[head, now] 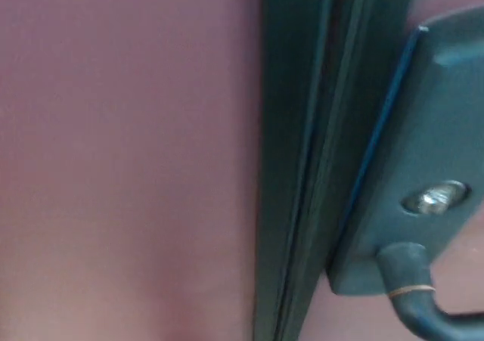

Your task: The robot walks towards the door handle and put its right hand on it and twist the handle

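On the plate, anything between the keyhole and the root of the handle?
Nothing. In the head view the lock cylinder sits just above the handle root, with only bare dark backplate between them. No robot hand is in view.

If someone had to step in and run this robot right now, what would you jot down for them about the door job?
Left hand: not in view. Right hand: not in view.
The dark grey metal lever door handle sits at the lower right of the head view, largely cut off by the picture's edge, on its dark grey backplate, with a silver lock cylinder just above it. The dark door-frame strip runs down the middle, beside the maroon door panel.
Done: the robot is close to the door.
Left: put the right hand on the handle and twist it.
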Robot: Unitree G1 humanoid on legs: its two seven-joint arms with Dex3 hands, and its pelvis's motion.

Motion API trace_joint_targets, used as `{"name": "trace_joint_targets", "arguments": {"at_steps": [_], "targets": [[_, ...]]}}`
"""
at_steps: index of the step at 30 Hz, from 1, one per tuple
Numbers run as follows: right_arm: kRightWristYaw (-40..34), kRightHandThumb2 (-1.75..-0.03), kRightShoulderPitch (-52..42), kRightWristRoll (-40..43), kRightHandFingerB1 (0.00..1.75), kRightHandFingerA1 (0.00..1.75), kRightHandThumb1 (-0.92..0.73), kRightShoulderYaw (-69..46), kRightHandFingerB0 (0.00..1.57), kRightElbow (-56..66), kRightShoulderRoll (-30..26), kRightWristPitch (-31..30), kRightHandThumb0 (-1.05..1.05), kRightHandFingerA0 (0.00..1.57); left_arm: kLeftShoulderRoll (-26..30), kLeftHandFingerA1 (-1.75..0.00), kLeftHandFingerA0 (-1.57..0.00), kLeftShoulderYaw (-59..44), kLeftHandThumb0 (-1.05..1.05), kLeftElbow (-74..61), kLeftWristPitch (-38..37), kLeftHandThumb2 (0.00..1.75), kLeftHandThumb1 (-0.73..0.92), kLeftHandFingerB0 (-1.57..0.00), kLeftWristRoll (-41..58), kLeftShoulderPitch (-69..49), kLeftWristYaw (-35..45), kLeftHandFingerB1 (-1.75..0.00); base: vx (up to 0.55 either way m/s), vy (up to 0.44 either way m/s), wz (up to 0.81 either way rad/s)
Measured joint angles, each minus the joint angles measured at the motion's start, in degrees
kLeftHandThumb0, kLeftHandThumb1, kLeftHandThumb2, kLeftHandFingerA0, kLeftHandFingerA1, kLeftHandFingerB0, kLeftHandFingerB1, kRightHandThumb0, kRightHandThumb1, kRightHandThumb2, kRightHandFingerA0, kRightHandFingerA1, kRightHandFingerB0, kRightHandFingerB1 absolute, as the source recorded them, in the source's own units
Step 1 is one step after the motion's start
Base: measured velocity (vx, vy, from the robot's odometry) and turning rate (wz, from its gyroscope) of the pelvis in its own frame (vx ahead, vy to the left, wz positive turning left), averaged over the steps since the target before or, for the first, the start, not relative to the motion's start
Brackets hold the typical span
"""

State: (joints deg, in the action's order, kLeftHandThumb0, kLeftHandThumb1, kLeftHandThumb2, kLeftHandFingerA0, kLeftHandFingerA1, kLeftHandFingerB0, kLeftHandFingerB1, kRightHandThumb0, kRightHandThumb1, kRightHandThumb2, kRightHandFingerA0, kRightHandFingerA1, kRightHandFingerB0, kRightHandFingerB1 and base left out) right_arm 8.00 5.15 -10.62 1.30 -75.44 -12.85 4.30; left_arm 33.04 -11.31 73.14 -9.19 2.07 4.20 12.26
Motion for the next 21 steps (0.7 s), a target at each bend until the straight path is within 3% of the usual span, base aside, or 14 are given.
{"name": "trace_joint_targets", "arguments": {"at_steps": [9, 21], "targets": [[0.0, -0.61, 0.5, 0.0, 0.38, 0.42, -0.72, 0.4, 0.46, 0.3, 0.5, 0.0, -0.28, 0.51, 0.2, -0.49, -0.65, -0.2, -0.12, -0.1, 0.4, 0.58, 0.65, -0.48, -0.8, 0.0, 0.1, -0.41, 0.05, 0.13, 0.02], [0.1, -0.61, -0.2, 0.0, 0.39, 0.42, -0.72, 0.2, 0.46, 0.1, -0.2, 0.1, -0.28, 0.52, -0.3, -0.49, -0.65, -0.7, -0.12, -0.2, 0.4, 0.58, 0.65, -0.48, -1.0, 0.1, 0.2, -0.41, -0.2, -0.155, -0.08]]}}
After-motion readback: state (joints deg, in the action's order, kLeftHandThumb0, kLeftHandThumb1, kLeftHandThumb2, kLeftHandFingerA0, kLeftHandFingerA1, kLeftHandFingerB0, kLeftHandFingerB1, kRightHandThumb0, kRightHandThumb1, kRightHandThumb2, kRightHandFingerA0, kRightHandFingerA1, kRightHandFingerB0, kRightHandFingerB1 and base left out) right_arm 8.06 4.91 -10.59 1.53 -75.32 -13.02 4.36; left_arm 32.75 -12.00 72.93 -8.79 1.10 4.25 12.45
